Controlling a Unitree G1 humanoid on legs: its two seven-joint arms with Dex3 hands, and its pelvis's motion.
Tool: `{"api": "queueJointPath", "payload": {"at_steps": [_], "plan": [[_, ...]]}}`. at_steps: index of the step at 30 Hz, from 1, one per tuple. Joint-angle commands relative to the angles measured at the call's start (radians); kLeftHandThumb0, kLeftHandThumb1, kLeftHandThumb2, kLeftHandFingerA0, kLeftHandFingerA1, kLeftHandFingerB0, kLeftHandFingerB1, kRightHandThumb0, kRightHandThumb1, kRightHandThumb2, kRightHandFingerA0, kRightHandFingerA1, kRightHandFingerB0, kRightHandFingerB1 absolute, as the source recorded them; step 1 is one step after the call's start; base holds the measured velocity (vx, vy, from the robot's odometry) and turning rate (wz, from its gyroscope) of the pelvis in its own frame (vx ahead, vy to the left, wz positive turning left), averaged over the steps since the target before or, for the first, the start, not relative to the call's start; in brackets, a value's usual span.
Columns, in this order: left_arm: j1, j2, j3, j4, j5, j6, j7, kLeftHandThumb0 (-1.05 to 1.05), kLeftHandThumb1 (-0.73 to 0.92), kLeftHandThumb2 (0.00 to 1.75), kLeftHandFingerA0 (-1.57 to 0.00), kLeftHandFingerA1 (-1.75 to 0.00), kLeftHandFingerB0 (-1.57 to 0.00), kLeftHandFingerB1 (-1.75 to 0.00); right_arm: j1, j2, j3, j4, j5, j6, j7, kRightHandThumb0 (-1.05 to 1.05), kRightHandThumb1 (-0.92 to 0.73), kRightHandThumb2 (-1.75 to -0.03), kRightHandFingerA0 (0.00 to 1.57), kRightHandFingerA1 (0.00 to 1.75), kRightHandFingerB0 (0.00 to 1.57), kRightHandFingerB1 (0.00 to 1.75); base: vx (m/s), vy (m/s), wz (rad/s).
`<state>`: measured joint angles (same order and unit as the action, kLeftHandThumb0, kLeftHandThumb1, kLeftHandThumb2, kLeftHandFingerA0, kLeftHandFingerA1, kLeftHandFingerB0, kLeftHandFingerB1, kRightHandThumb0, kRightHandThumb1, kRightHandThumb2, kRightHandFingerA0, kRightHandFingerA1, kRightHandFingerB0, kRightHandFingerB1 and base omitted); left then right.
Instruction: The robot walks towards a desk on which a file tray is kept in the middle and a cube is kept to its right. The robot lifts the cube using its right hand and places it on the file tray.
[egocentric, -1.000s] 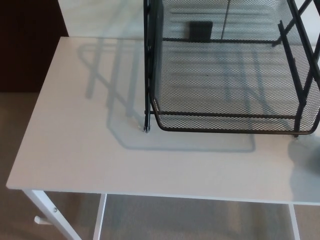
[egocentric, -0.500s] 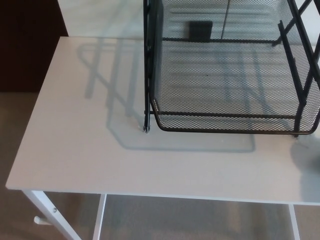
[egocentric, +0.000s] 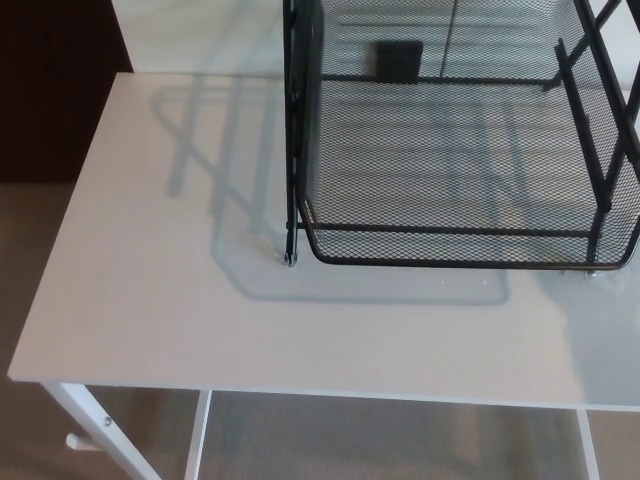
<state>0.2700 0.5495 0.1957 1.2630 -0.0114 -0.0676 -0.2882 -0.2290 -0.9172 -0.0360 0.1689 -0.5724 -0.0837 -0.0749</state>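
Note:
A black wire-mesh file tray (egocentric: 460, 170) stands on the white desk (egocentric: 150, 280), filling the upper right of the head view. Its lower shelf is bare mesh, and black upright posts (egocentric: 292, 130) rise at its left front corner. No cube shows anywhere in the picture. Neither of my hands is in view.
The desk's front edge (egocentric: 300, 388) runs across the bottom, with white legs (egocentric: 85, 415) and beige carpet below. A dark panel (egocentric: 50, 90) stands beyond the desk's left side. A small dark rectangle (egocentric: 397, 60) shows through the mesh at the back.
The whole picture has shifted slightly, so the camera moved. A dark shadow at the right edge of the desk has grown.

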Motion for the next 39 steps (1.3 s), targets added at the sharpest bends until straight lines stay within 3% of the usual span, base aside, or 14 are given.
{"api": "queueJointPath", "payload": {"at_steps": [1, 3, 5, 10, 11, 15, 20, 21, 23, 26, 27, 28, 29, 39], "plan": [[0.013, 0.028, -0.005, 0.0, 0.015, -0.051, 0.022, -0.88, 0.87, 0.65, -0.41, -0.78, -0.24, -0.61, -0.14, -0.026, -0.205, -0.218, 0.037, 0.06, -0.042, -0.36, -0.57, -0.97, 1.13, 1.35, 0.87, 1.18, 0.0, 0.0, 0.0], [0.008, 0.031, -0.007, 0.003, 0.017, -0.053, 0.023, -0.91, 0.64, 1.03, -0.37, -0.74, -0.21, -0.62, -0.229, 0.0, -0.185, -0.267, 0.036, 0.101, 0.005, -0.24, -0.73, -0.68, 0.83, 1.73, 0.67, 1.51, 0.0, 0.0, 0.0], [0.011, 0.031, -0.006, -0.01, 0.013, -0.049, 0.017, -0.91, 0.86, 0.68, -0.39, -0.78, -0.22, -0.61, -0.332, 0.025, -0.122, -0.267, 0.008, 0.111, 0.034, -0.21, -0.71, -0.79, 1.0, 1.71, 0.7, 1.45, 0.0, 0.0, 0.0], [0.012, 0.025, 0.007, -0.01, -0.002, -0.044, 0.006, -0.89, 0.64, 1.0, -0.35, -0.74, -0.21, -0.62, -0.428, 0.078, -0.038, -0.231, 0.004, 0.085, 0.08, -0.23, -0.66, -0.82, 0.81, 1.75, 0.65, 1.57, 0.0, 0.0, 0.0], [0.017, 0.028, 0.002, -0.016, 0.003, -0.049, 0.004, -0.88, 0.86, 0.7, -0.37, -0.78, -0.21, -0.61, -0.473, 0.119, 0.029, -0.217, -0.019, 0.091, 0.113, -0.37, -0.48, -0.9, 1.15, 1.34, 0.84, 1.09, 0.0, 0.0, 0.0], [0.02, 0.032, -0.01, -0.027, 0.015, -0.039, 0.017, -0.9, 0.63, 1.06, -0.39, -0.74, -0.24, -0.63, -0.545, 0.211, 0.155, -0.166, -0.021, 0.069, 0.173, -0.35, -0.63, -0.64, 0.9, 1.67, 0.89, 0.97, 0.0, 0.0, 0.0], [0.028, 0.014, 0.01, -0.011, -0.008, -0.05, 0.02, -0.89, 0.87, 0.65, -0.4, -0.77, -0.26, -0.61, -0.575, 0.303, 0.308, -0.105, 0.02, 0.117, 0.39, -0.21, -0.69, -0.68, 0.79, 1.68, 0.78, 1.25, 0.0, 0.0, 0.0], [0.026, 0.014, 0.01, -0.013, -0.008, -0.049, 0.021, -0.89, 0.63, 1.05, -0.42, -0.75, -0.27, -0.64, -0.571, 0.317, 0.329, -0.103, 0.029, 0.144, 0.434, -0.23, -0.66, -0.62, 0.81, 1.65, 0.84, 1.02, 0.0, 0.0, 0.0], [0.024, 0.014, 0.003, -0.017, 0.001, -0.053, 0.029, -0.88, 0.88, 0.71, -0.42, -0.77, -0.26, -0.63, -0.556, 0.351, 0.377, -0.048, -0.022, 0.127, 0.398, -0.27, -0.6, -0.59, 0.89, 1.59, 0.94, 0.8, 0.0, 0.0, 0.0], [0.023, 0.01, 0.009, -0.014, -0.005, -0.054, 0.027, -0.88, 0.65, 1.05, -0.43, -0.75, -0.26, -0.63, -0.559, 0.373, 0.408, 0.017, -0.016, 0.132, 0.428, -0.22, -0.61, -0.84, 0.91, 1.55, 0.9, 0.94, 0.0, 0.0, 0.0], [0.022, 0.009, 0.015, -0.011, -0.01, -0.056, 0.022, -0.87, 0.87, 0.69, -0.4, -0.77, -0.25, -0.61, -0.565, 0.39, 0.418, 0.064, 0.003, 0.131, 0.448, -0.22, -0.61, -0.93, 0.92, 1.55, 0.88, 1.06, 0.0, 0.0, 0.0], [0.023, 0.009, 0.015, -0.01, -0.01, -0.059, 0.02, -0.89, 0.64, 1.05, -0.41, -0.75, -0.23, -0.63, -0.571, 0.403, 0.431, 0.112, 0.014, 0.129, 0.468, -0.22, -0.61, -1.03, 0.95, 1.5, 0.89, 1.17, 0.0, 0.0, 0.0], [0.02, 0.008, 0.014, -0.007, -0.008, -0.058, 0.02, -0.89, 0.86, 0.69, -0.42, -0.79, -0.25, -0.63, -0.576, 0.415, 0.456, 0.174, 0.013, 0.125, 0.5, -0.21, -0.65, -0.98, 0.91, 1.44, 0.89, 1.04, 0.0, 0.0, 0.0], [0.018, 0.015, 0.017, -0.001, -0.008, -0.051, 0.015, -0.89, 0.86, 0.67, -0.4, -0.77, -0.24, -0.61, -0.579, 0.43, 0.559, 0.214, -0.055, 0.12, 0.554, -0.3, -0.67, -0.66, 0.79, 1.41, 0.81, 0.69, 0.0, 0.0, 0.0]]}}
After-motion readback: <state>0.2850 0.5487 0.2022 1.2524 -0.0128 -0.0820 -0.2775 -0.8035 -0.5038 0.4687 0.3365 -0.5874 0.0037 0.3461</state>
